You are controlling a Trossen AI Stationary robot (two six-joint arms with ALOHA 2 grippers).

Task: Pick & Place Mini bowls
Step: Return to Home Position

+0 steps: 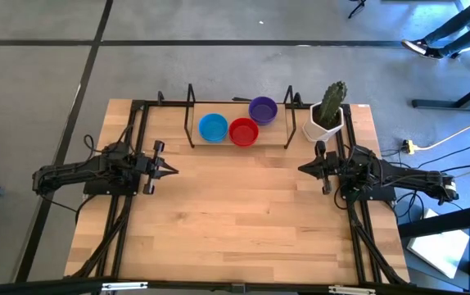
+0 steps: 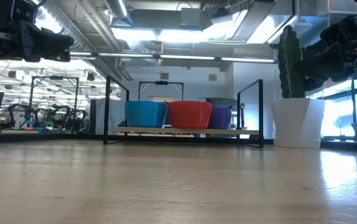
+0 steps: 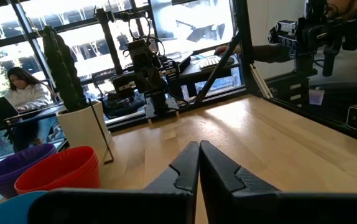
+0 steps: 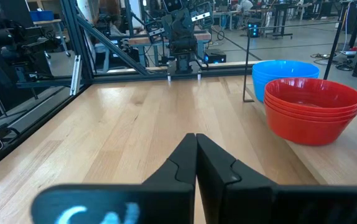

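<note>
Three stacks of mini bowls stand at the table's far middle, inside a black wire frame: blue (image 1: 213,127), red (image 1: 243,131) and purple (image 1: 263,109). They rest on their bases on a low wooden board (image 2: 185,130). My left gripper (image 1: 172,171) is at the table's left side, shut and pointing level toward the middle, with nothing in it. My right gripper (image 1: 303,170) is at the right side, shut and level, facing the left one, also with nothing in it. Both are well short of the bowls.
A white pot with a green cactus (image 1: 328,115) stands at the far right corner, beside the frame's right post (image 1: 290,115). Black frame rails run along the table's left and right sides. Bare wood (image 1: 235,221) spans the middle and near part.
</note>
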